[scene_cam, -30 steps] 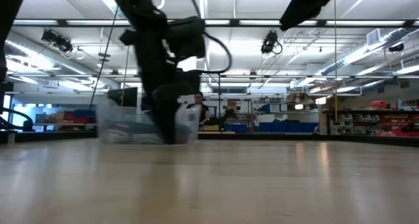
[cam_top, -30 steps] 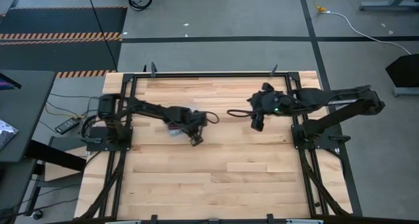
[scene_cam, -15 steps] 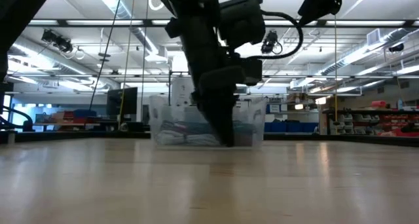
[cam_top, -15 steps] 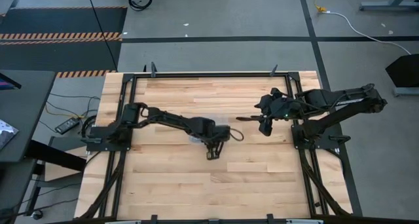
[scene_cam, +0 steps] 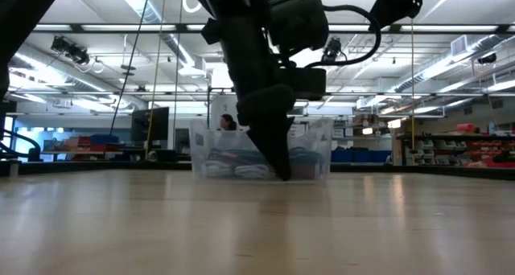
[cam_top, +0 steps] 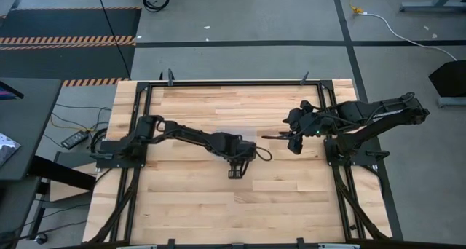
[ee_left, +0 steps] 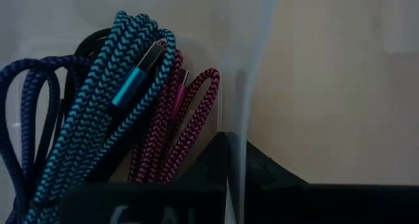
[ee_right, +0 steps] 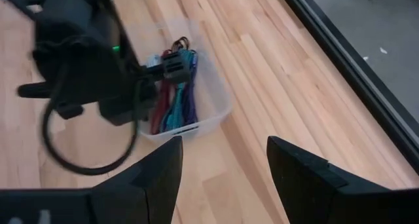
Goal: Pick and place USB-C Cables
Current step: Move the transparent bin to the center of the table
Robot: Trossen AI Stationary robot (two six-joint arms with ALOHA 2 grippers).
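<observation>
A wooden table (cam_top: 182, 205) seen from above, with two dark robot arms reaching toward its middle. Near the centre sits a small clear plastic tub (ee_right: 216, 99) holding the USB-C cables (ee_right: 175, 99), several short braided bundles packed side by side. In the right wrist view the bundles lie lengthwise along the tub's longer side, their looped ends toward one short wall and their plugs toward the other. The left wrist view shows them up close through the clear wall: a teal cable (ee_left: 98, 132) with a metallic teal plug pointing up and away from the camera, a maroon cable (ee_left: 186, 126) just beside it, a purple cable (ee_left: 26, 119) on the other side, and a black strand behind them. A black-and-red connector shows at the tub's far end in the right wrist view.

The left gripper (cam_top: 234, 170) is at the tub, its fingers pressed together on the tub's wall along one long side; the low view shows the dark fingers (scene_cam: 273, 146) coming down in front of the tub, blocking part of the cables. The arm's wrist covers most of the tub from above.

The right gripper (cam_top: 293, 143) hangs above the table to the tub's right, well apart from it, its fingers (ee_right: 150, 178) spread with nothing between them. A black cord trails from it toward the tub.

A person (scene_cam: 228, 123) is visible far behind the table.
</observation>
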